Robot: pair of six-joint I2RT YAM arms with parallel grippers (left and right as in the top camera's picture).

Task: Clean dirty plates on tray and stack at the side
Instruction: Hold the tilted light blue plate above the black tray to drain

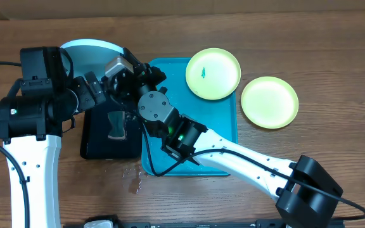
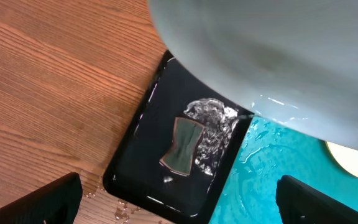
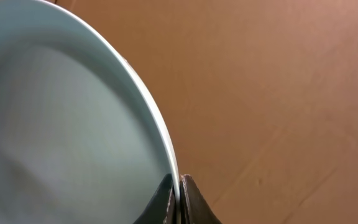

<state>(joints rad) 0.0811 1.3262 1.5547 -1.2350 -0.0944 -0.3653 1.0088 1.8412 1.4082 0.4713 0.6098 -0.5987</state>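
Clamped blue plate (image 3: 61, 124) by rim in right gripper (image 3: 179, 196), fingers closed tight on it; held tilted over far end of black tray (image 1: 97, 136). Hung left gripper (image 2: 179, 202) above black tray, fingers spread wide, gripping nothing.

Logged by size:
- table (image 1: 334, 50), wood
- tray (image 1: 224, 126), turquoise, wet, touching black tray
- green plate (image 1: 213, 74), teal smudge, on tray's far right corner
- second green plate (image 1: 269, 102), on table just right of tray
- sponge (image 2: 182, 146), grey, in black tray
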